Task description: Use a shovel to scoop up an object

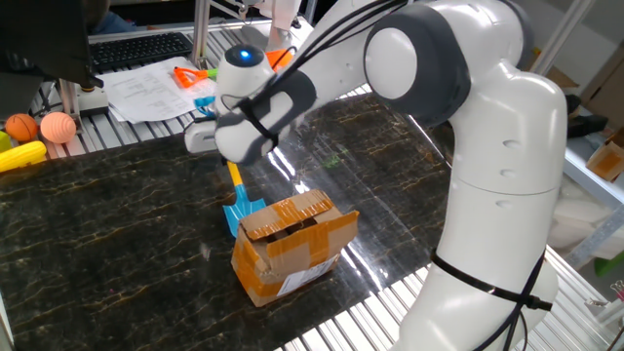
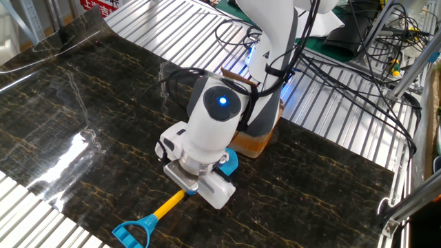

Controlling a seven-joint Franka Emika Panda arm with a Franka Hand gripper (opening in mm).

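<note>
The shovel lies low on the dark table, its blue blade (image 1: pixel 244 214) right at the far corner of the brown cardboard box (image 1: pixel 292 244). Its yellow shaft (image 1: pixel 236 181) runs up into my gripper (image 1: pixel 231 161). In the other fixed view the blade (image 2: pixel 228 162) shows beside the hand. The yellow shaft (image 2: pixel 165 205) and light blue handle (image 2: pixel 131 233) stick out in front of my gripper (image 2: pixel 196 185), which is shut on the shaft. The tiny black-and-white ball does not show in either view.
The cardboard box (image 2: pixel 260 134) stands behind the hand. An orange toy shovel with a green handle (image 1: pixel 195 73), papers and a keyboard lie at the back. Two orange balls (image 1: pixel 39 127) and a yellow object (image 1: pixel 19 156) sit at the left edge. Cables (image 2: pixel 344 62) trail beyond the table.
</note>
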